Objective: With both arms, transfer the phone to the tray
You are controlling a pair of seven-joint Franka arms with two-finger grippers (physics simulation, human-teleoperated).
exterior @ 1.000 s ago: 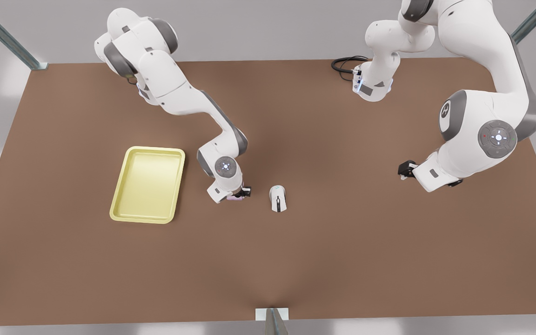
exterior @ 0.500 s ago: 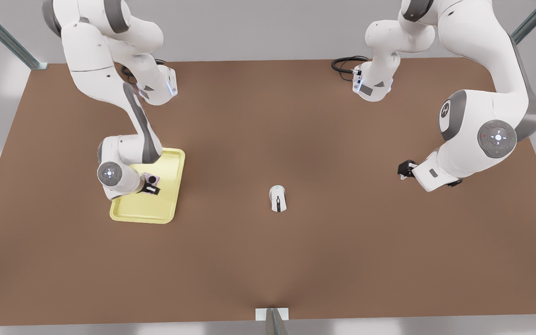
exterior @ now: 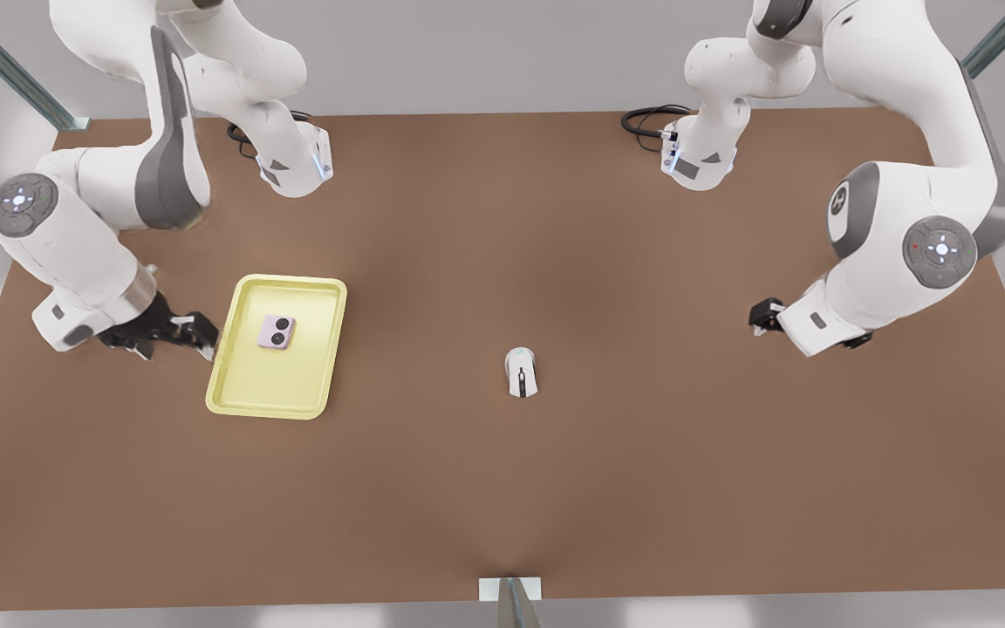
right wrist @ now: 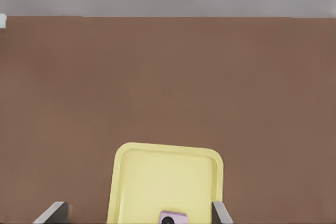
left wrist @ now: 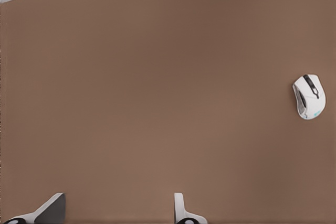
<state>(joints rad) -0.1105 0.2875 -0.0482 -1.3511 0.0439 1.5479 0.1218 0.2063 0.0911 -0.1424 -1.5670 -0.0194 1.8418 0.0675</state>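
Lying flat inside the tray (exterior: 245, 397), the phone (exterior: 276, 331) rests face down in the half nearer the arms' bases, clear of every rim and touching no gripper. It looks like a thin, stiff slab, probably light and rather slick, so any regrasp would best pinch its two opposite short edges rather than press on the back with the black circles. The tray holds nothing else, and by this layout the task appears done. Just beside the tray's edge, on the front view's left, hangs the right gripper (exterior: 193, 331), fingers spread wide and empty; its wrist view looks across the tray with the phone (right wrist: 172, 217) between the fingertips. Well apart, on the front view's right, the left gripper (exterior: 762, 316) waits with fingers parted and empty, the mouse (exterior: 521, 372) lying untouched between the arms.
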